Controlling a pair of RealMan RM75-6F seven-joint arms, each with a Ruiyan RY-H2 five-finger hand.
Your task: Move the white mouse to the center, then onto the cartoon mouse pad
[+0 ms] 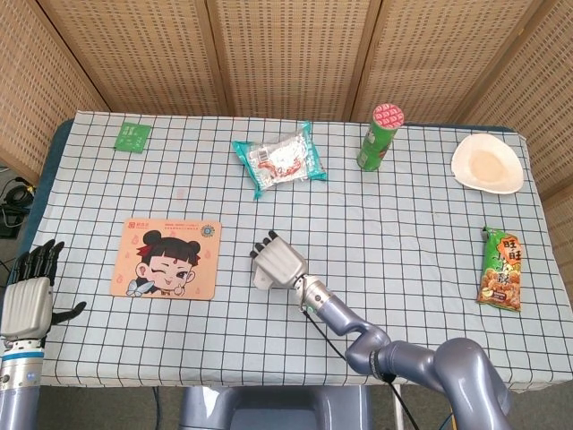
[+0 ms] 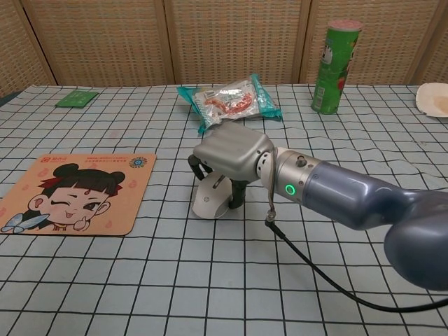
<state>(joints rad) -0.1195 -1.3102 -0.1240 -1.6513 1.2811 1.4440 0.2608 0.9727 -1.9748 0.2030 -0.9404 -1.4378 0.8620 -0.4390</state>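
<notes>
The chest view shows the right hand (image 2: 231,155) cupped over the white mouse (image 2: 211,199), fingers (image 2: 237,194) curled down round it, on the checked counter (image 2: 210,280) just right of the cartoon mouse pad (image 2: 70,192). Only the head view shows the left hand (image 1: 29,300) at the counter's left edge, fingers spread and holding nothing, and the whole of a white bowl (image 1: 487,164) whose contents cannot be told.

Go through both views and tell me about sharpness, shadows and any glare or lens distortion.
Head view: sharp throughout, even soft light, only a faint shadow beneath the right hand; table edges splay with perspective.
Chest view: right hand and mouse crisp, a soft shadow beneath them, mild sheen on the arm; the can leans slightly.
</notes>
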